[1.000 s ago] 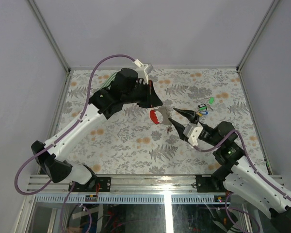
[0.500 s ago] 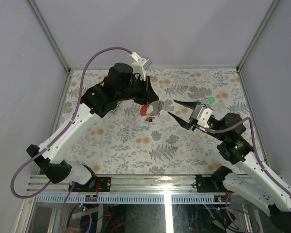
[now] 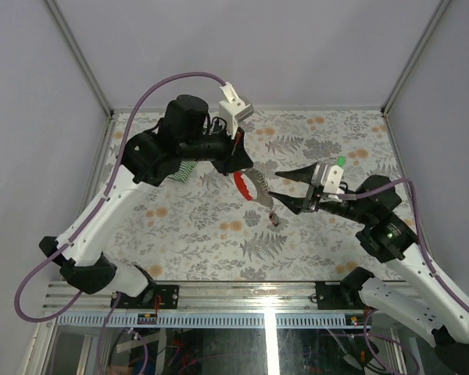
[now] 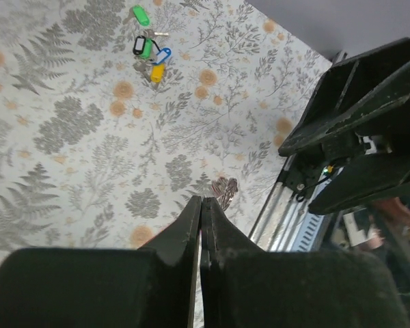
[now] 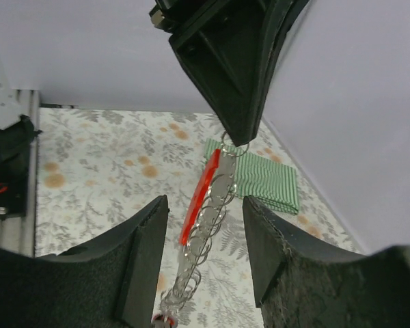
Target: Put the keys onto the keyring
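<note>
The keyring, a red curved loop (image 3: 241, 184) joined to a silvery strip of rings (image 3: 264, 205), hangs above the table from my left gripper (image 3: 248, 167). That gripper is shut on the keyring's top ring (image 5: 234, 145). My right gripper (image 3: 278, 184) is open, and in the right wrist view the keyring (image 5: 203, 198) dangles just beyond the gap between its fingers (image 5: 143, 253), untouched. The keys (image 4: 150, 53) lie in a cluster on the table with green, blue and yellow tags. One green-tagged key (image 4: 140, 14) lies apart and shows beside the right wrist (image 3: 340, 161).
A folded green-and-white striped cloth (image 5: 266, 179) lies on the floral mat under the left arm (image 3: 186, 169). Grey walls close in the back and sides. The metal rail (image 3: 266, 293) with both arm bases runs along the near edge.
The left gripper lifted the keyring, so the chain now hangs down. The right gripper rose and moved in, still open, bringing its fingers up to the keyring.
</note>
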Tool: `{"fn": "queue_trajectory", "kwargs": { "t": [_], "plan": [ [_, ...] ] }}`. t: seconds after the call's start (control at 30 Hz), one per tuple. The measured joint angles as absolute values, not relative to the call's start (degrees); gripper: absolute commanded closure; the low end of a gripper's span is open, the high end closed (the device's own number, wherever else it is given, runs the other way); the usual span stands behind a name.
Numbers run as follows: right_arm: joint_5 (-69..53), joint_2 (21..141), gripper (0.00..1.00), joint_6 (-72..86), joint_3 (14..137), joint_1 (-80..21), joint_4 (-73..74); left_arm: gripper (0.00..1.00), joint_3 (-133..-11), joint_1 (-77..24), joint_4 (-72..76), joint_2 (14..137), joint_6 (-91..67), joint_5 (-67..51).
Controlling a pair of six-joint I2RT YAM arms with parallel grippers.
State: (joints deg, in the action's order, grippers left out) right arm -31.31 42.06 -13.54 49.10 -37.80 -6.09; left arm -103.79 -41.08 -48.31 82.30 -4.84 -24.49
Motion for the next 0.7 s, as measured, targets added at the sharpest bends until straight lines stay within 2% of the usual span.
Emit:
{"fn": "queue_trajectory", "kwargs": {
  "t": [0.17, 0.47, 0.7],
  "plan": [
    [-33.2, 42.2, 0.48, -8.7, 51.0, -37.8, -2.9, 1.00, -110.3, -43.7, -55.5, 83.6, 5.5, -23.5],
    [-39.5, 46.6, 0.51, 2.8, 51.1, -37.8, -5.0, 1.00, -110.4, -57.2, -64.0, 84.9, 16.4, -16.2],
    [-44.1, 45.4, 0.57, 5.0, 51.1, -37.8, -5.0, 1.00, -110.3, -60.0, -65.6, 84.8, 20.0, -15.7]
  ]
}}
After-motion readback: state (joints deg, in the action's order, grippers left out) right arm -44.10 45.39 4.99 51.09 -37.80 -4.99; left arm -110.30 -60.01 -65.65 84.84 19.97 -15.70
